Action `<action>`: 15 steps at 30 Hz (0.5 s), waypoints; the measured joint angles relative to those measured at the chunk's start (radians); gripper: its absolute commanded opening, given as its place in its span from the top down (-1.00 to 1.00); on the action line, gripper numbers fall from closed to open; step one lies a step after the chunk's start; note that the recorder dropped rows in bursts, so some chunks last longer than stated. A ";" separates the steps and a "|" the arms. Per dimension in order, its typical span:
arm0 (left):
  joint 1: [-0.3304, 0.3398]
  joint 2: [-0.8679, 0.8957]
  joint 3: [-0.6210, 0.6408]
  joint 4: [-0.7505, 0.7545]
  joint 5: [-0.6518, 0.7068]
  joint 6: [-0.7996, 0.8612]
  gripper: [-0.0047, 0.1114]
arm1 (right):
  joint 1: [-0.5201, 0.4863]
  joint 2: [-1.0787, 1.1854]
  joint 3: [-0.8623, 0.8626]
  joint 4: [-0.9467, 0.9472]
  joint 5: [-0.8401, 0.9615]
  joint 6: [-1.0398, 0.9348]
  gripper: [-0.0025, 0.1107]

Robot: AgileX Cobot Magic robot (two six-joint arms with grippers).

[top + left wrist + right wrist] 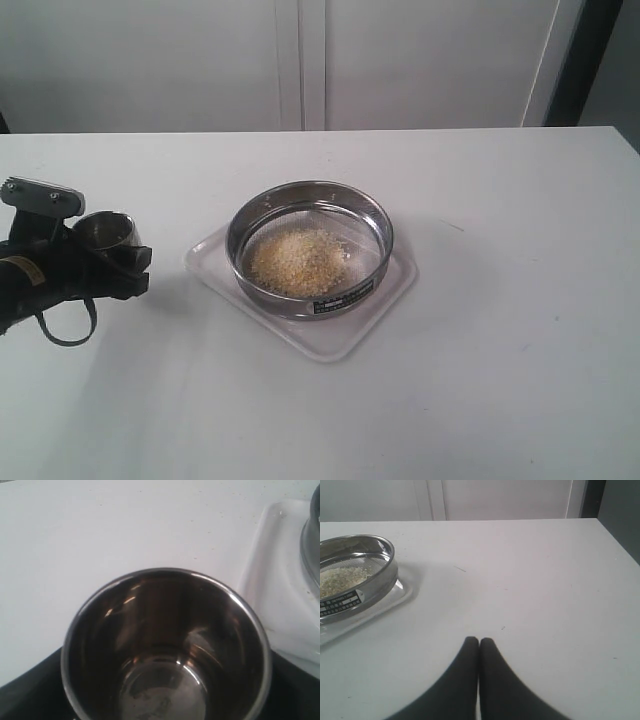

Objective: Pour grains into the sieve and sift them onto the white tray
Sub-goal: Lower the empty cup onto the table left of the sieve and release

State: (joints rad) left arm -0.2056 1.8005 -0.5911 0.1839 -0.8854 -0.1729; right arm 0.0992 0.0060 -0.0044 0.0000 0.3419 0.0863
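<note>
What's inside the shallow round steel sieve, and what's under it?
Inside the sieve: a pile of pale yellowish grains on its mesh. Under it: the flat white plastic tray. Anything sifted through is covered by the sieve.

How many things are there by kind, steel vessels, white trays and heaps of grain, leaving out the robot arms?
Steel vessels: 2, the sieve and the cup
White trays: 1, the white tray under the sieve
Heaps of grain: 1, the grains lying in the sieve
Total: 4
</note>
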 measured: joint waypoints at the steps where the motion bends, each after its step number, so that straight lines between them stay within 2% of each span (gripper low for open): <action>1: 0.000 0.004 0.000 -0.014 0.000 0.006 0.92 | 0.000 0.000 0.000 0.000 0.000 0.000 0.96; 3: 0.000 0.023 0.000 -0.032 0.000 0.011 0.89 | 0.000 0.000 0.000 0.000 0.000 0.000 0.96; 7: 0.000 0.036 0.000 -0.038 0.001 0.011 0.46 | 0.000 0.000 0.000 0.000 0.000 0.000 0.96; 11: 0.000 0.036 0.000 -0.038 0.001 0.011 -0.04 | 0.000 0.000 0.000 0.000 0.000 0.000 0.96; 15: 0.000 0.040 0.000 -0.044 0.020 0.011 -0.34 | 0.000 0.000 0.000 0.000 0.000 0.000 0.96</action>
State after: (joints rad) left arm -0.2056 1.8402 -0.5911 0.1403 -0.8651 -0.1622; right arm 0.0992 0.0060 -0.0044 0.0000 0.3419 0.0863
